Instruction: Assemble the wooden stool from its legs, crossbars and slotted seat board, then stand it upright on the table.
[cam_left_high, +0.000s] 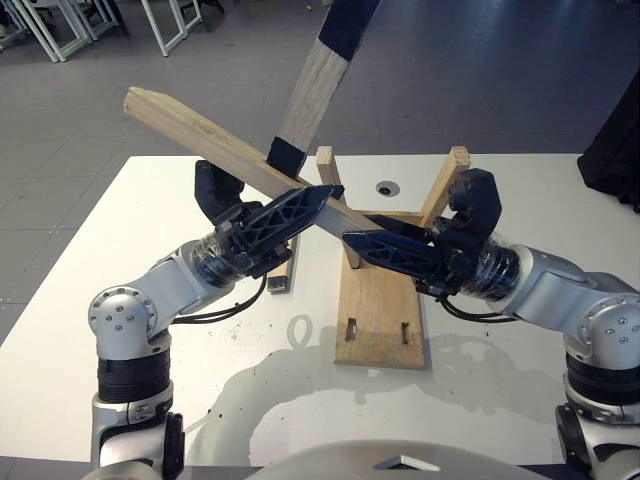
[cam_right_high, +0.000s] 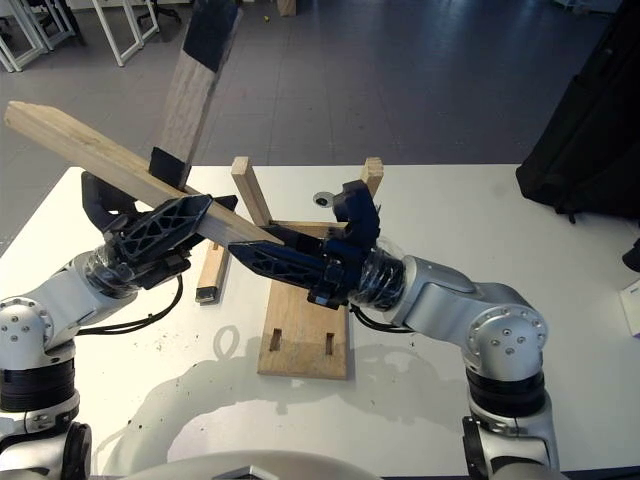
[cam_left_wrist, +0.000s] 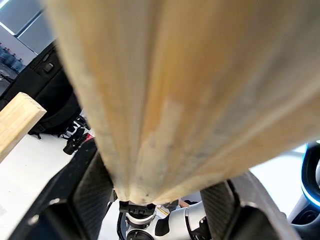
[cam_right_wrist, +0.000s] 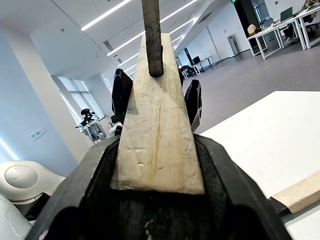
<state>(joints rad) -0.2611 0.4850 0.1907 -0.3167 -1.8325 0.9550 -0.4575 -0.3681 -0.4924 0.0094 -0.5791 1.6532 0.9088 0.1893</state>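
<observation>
Grey floor spreads out behind a white desk (cam_left_high: 520, 200). Above the desk a long stick (cam_left_high: 200, 133) hangs in the air. It slants, with its high end far out to the left and its low end near the middle of the desk.

The left gripper (cam_left_high: 332, 194) has its jaws clenched on the stick about halfway down. The right gripper (cam_left_high: 348, 240) points to the left, and its jaws are clamped on the low end of the same stick. The two grippers nearly meet tip to tip.

A taped stick (cam_left_high: 312, 85) with dark ends rises steeply behind the long stick. Its low end sits right at the long stick, but I cannot tell if they are joined.

Under the right gripper the seat board (cam_left_high: 380, 320) lies flat, long way pointing away from the robot. Two legs (cam_left_high: 446, 180) stick up from its far end and lean apart. A short piece (cam_left_high: 282, 272) lies on the desk under the left gripper.
</observation>
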